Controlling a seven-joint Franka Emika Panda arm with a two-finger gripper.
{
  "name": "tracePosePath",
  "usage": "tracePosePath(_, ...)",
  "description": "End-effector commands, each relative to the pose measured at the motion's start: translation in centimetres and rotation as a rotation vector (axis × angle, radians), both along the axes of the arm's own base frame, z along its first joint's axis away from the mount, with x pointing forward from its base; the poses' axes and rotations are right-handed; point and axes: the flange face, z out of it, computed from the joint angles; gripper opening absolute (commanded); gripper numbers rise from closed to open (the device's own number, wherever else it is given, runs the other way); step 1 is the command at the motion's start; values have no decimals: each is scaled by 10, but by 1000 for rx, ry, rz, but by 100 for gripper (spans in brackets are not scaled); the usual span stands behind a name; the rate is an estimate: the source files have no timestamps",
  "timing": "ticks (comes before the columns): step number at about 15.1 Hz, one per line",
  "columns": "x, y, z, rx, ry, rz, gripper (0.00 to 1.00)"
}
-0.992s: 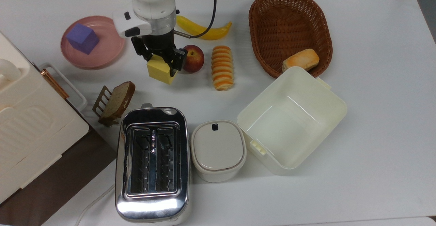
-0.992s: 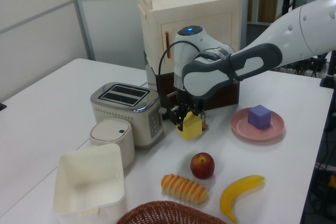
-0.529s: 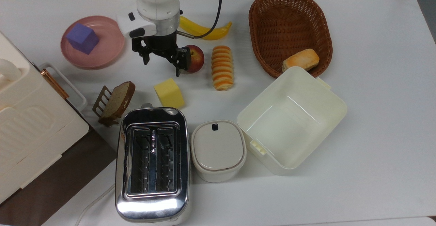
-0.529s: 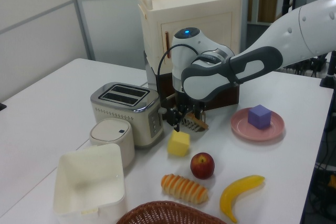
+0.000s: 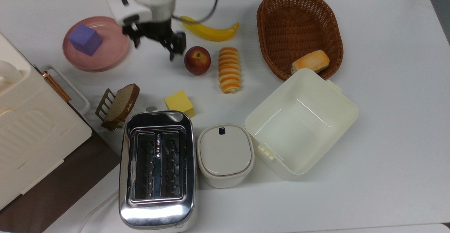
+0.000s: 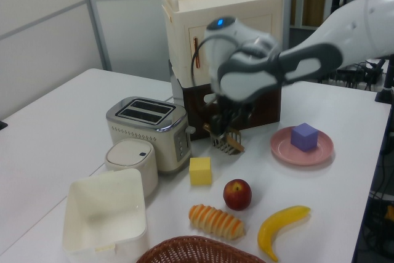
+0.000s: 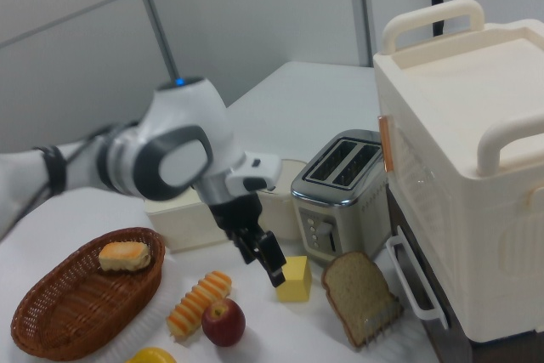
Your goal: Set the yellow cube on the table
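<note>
The yellow cube (image 5: 179, 103) rests flat on the white table (image 5: 386, 85), just beside the toaster's far end; it also shows in the left view (image 6: 200, 171) and the right view (image 7: 296, 279). My gripper (image 5: 154, 48) hangs open and empty above the table, apart from the cube, between the pink plate and the apple. Its dark fingers are spread in the right view (image 7: 262, 263), up and to the right view's left of the cube. In the left view the gripper (image 6: 225, 129) is above and behind the cube.
A chrome toaster (image 5: 157, 166), a lidded white pot (image 5: 225, 154) and an open cream box (image 5: 300, 124) stand nearby. An apple (image 5: 197, 60), striped pastry (image 5: 229, 70), banana (image 5: 209, 32), bread slice on a rack (image 5: 119, 104), purple cube on a pink plate (image 5: 85, 39) and basket (image 5: 299, 32) surround the gripper.
The gripper opened and let go of the yellow cube, which dropped and settled by the toaster. The gripper then rose and moved toward the top view's upper left.
</note>
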Motion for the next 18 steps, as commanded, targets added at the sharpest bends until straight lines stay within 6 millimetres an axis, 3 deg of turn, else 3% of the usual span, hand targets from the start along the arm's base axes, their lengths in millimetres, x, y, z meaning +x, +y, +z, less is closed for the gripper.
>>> tracePosePath(1,-51,-16,75,3,99,144,100)
tracePosePath(3,-57,-12,100,60,136,150,100)
tracePosePath(5,-61,-6,102,134,152,202,100)
tracePosePath(18,-62,-28,120,169,122,202,100)
